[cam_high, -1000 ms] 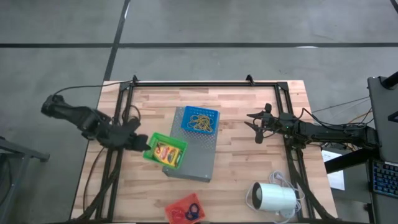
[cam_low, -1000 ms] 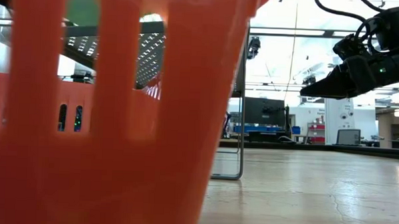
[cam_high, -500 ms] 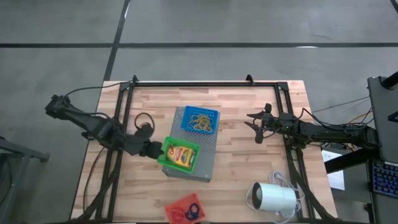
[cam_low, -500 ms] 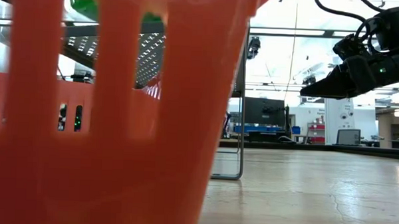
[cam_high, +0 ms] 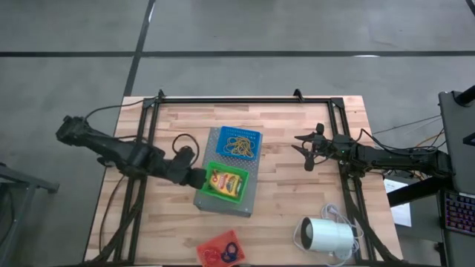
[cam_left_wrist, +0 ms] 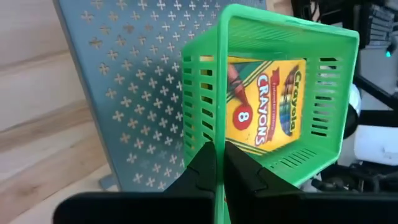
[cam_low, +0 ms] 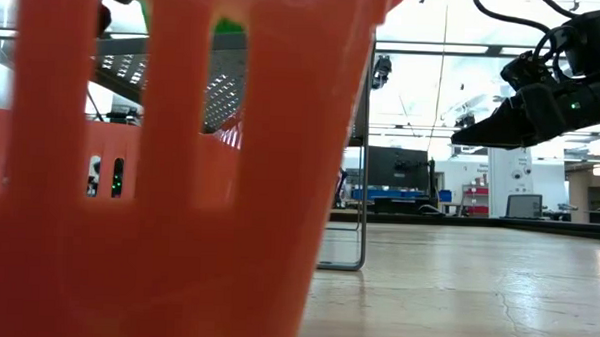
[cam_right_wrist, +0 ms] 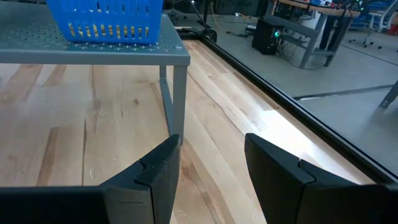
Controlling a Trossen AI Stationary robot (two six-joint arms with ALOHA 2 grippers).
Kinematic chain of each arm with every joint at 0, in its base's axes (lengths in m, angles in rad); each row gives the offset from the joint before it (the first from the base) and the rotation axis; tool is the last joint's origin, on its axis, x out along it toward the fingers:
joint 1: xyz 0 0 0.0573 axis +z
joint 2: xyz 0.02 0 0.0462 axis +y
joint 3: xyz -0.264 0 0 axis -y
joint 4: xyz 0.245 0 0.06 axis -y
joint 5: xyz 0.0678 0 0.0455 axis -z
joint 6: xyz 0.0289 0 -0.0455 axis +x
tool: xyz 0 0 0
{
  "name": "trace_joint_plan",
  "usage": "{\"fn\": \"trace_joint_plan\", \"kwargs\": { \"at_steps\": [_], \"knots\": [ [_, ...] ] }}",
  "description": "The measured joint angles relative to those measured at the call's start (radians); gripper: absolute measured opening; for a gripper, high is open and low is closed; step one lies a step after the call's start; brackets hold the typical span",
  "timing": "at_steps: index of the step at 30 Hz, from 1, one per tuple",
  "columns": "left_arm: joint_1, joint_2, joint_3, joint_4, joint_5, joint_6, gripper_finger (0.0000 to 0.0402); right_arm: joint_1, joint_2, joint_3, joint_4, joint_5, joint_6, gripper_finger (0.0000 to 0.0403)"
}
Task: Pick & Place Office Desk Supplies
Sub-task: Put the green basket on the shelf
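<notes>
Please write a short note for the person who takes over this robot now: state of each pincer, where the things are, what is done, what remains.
Left pincer: shut on the green basket wall; crayon box inside, basket over the grey slab.
Right pincer: open, holding nothing, waiting at the table's right side.
Blue basket: on the slab, rubber bands inside.
Orange basket: front edge, holds red and blue rings.
Left: release green basket.

Robotics lab: concrete floor [cam_high: 297,30], framed wooden table [cam_high: 297,133], distant workbenches [cam_right_wrist: 311,25].
</notes>
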Motion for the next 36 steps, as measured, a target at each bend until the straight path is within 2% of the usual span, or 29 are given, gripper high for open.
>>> {"fn": "trace_joint_plan", "kwargs": {
  "at_steps": [18, 36],
  "knots": [
    [0.199, 0.028, -0.006, 0.025, 0.142, 0.084, 0.0013, 0.000, 0.000, 0.000, 0.000, 0.000, 0.000, 0.0178],
    [0.360, 0.070, -0.006, 0.042, 0.229, 0.165, 0.0013, 0.000, 0.000, 0.000, -0.001, 0.000, 0.000, 0.0178]
  ]
}}
